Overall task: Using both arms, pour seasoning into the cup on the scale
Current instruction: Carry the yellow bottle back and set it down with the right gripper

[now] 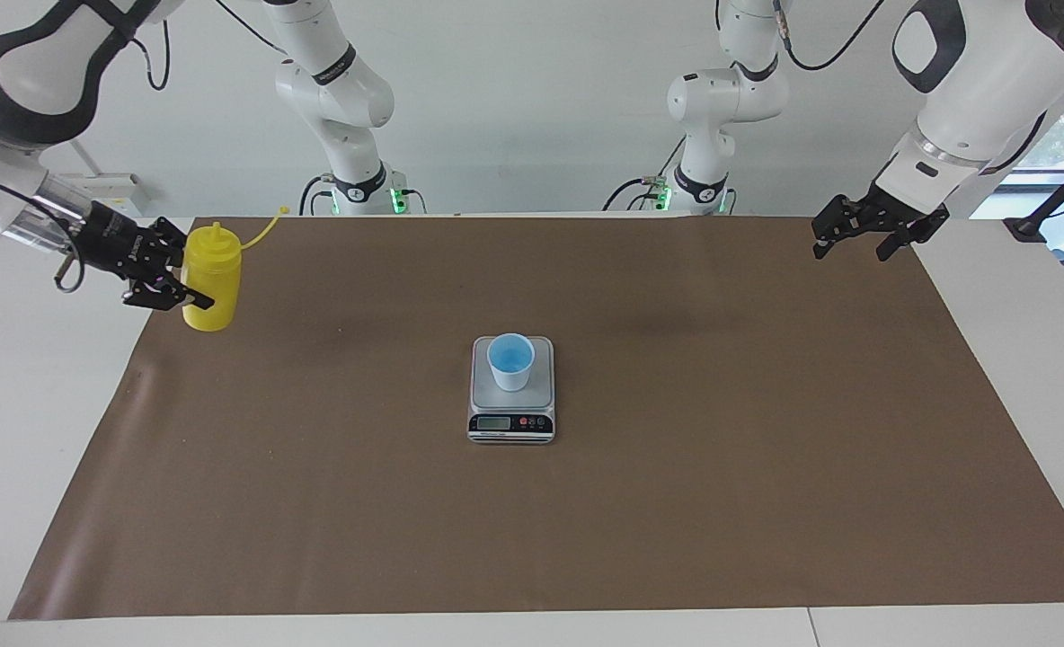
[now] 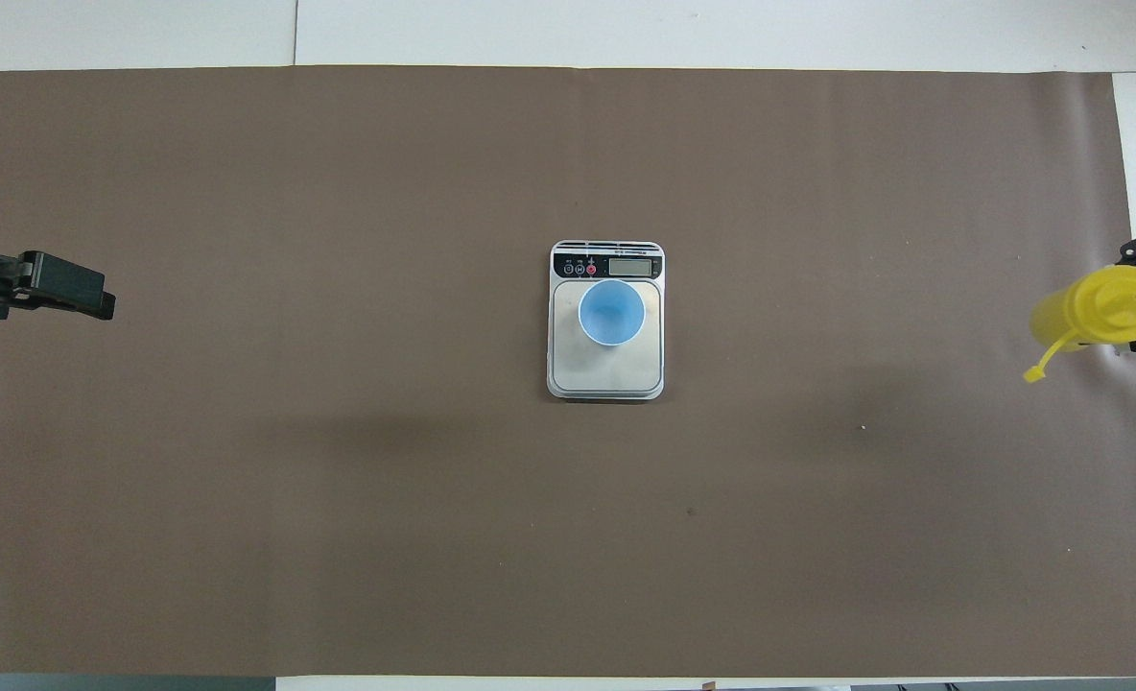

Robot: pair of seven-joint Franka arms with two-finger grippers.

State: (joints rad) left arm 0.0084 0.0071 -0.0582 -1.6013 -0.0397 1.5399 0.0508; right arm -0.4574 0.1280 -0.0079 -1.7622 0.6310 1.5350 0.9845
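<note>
At three o'clock of the table [image 1: 766, 503], the right gripper [image 1: 162, 279] pinches the upright seasoning bottle [image 1: 211, 279] at mid-body; soft, likely squeezable plastic. Centre: light cup [image 1: 509, 361] on scale [image 1: 511, 422]. At nine o'clock, the left gripper [image 1: 864, 235] waits, jaws spread.
</note>
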